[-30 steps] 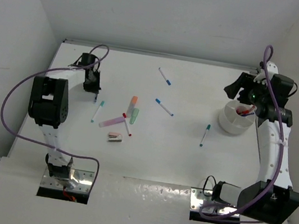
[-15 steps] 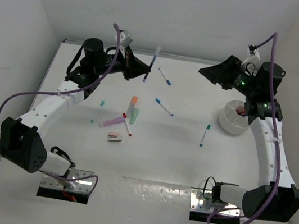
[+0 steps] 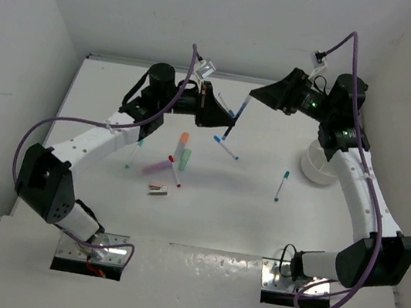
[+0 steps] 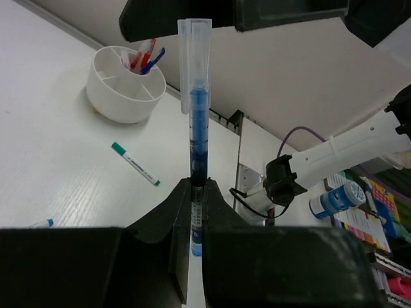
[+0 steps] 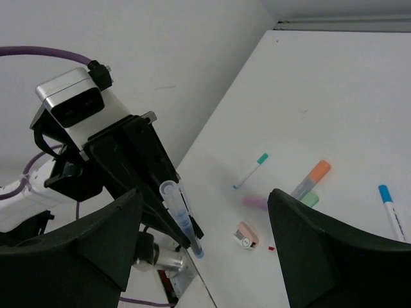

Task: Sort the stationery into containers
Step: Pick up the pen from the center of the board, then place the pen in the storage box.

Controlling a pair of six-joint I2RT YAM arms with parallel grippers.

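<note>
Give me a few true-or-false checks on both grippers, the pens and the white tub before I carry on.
1. The left gripper is shut on a thin blue pen with a clear cap, held in the air. True.
2. The right gripper grips that pen too. False: its jaws stand open and hold nothing.
3. The short round white tub is empty. False: red and blue pens stand in one compartment.
4. A teal-capped white pen lies on the table. True.
5. The stubby orange highlighter is in the tub. False: it lies on the table beside the green highlighter.
</note>
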